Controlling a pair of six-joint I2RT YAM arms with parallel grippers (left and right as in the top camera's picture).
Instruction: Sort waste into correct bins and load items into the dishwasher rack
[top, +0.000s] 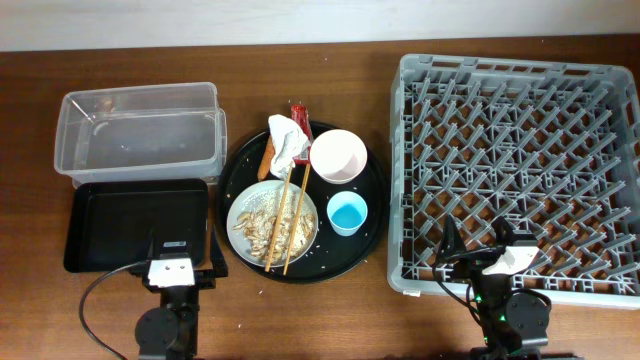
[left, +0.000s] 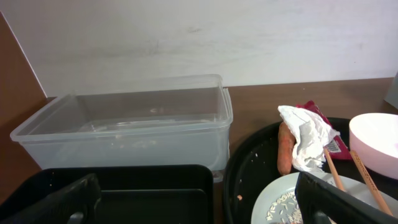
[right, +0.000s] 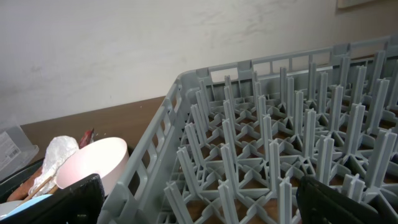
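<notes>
Far left of the bench (top: 300, 60): the clear tub (top: 140, 130) is set at the back, with the black tray (top: 135, 225) just in front of it; nothing is seen inside either. The left gripper (left: 198, 182) is found released at the black tray's near edge, jaws spread wide and nothing between them. Centre: everything to be sorted is carried on a round black tray (top: 372, 190). The napkin (top: 287, 142) is judged light and soft, best pinched at a raised fold. The red wrapper (top: 299, 112) is thin, likely slippery, and partly tucked under the napkin. The food scraps (top: 262, 230) are spread on the plate (top: 241, 204), loose and crumbly, probably better tipped out than picked up. The chopsticks (top: 291, 212) are laid across the plate; stiff and slim, they are best taken near mid-length. The bowl (top: 338, 155) and cup (top: 347, 213) are judged rigid and smooth, to be gripped by the rim. Right: the dishwasher rack (top: 520, 150) is unloaded, and the right gripper (right: 200, 182) is found released at its near side, jaws apart. The cup and the whole layout are plainly given only overhead. In the left wrist and overhead views the napkin is seen lying over the chopsticks' far ends, an orange-brown sausage-like piece (left: 285, 149) beside it. Peg height is shown by the right wrist view alone.
</notes>
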